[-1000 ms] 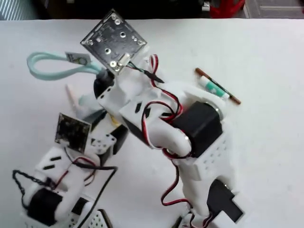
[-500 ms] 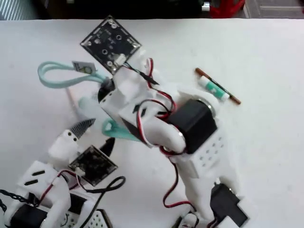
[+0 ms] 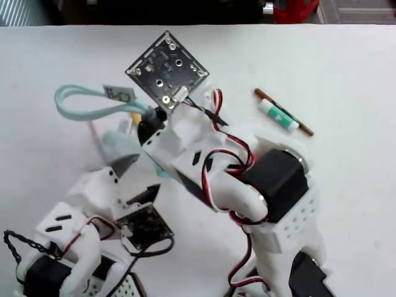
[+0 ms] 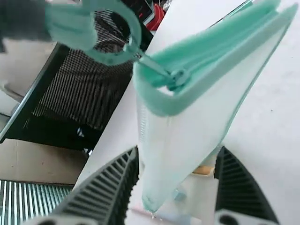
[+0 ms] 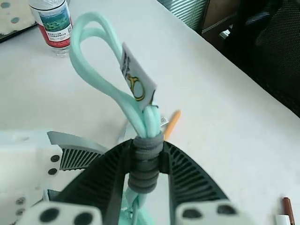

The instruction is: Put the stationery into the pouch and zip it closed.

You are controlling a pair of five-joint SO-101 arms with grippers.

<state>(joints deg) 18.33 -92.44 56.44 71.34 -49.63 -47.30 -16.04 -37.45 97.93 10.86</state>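
While the right arm has shifted a little to the right over the last second, taking the strap (image 3: 77, 102) with it, the left arm has pulled back and then come forward again. From above, the left gripper (image 3: 137, 177) now sits at the near end of the pouch (image 3: 117, 143). The right gripper (image 3: 148, 127) is at the strap's root. With both ends attended to, the pouch looks steadied for filling or zipping. That work is not finished, though: a brown pen (image 3: 304, 128) and a white and green stick (image 3: 275, 116) lie touching each other, well apart from the pouch on the right. The table (image 3: 346, 74) is open around them. The space between the two arms is tight, with cables close by.

On the left wrist camera, the black jaws stand wide apart with the pouch's narrow end between them. I cannot tell whether they press on it. The zip pull (image 4: 176, 77) sits at the near end of the zip, and how far the zip is open is unclear. Past the pouch the table edge shows, with a mesh chair (image 4: 79, 84) beyond it. I would judge that side to be the one with less room.

On the right wrist camera, the jaws are clamped on the grey wrap (image 5: 145, 164) at the root of the strap. The loop and its tag (image 5: 138, 79) stand up above the jaws. An orange pencil (image 5: 172, 123) pokes out just behind the jaws. A bottle (image 5: 51, 23) stands far off, and the table ends at the far side.
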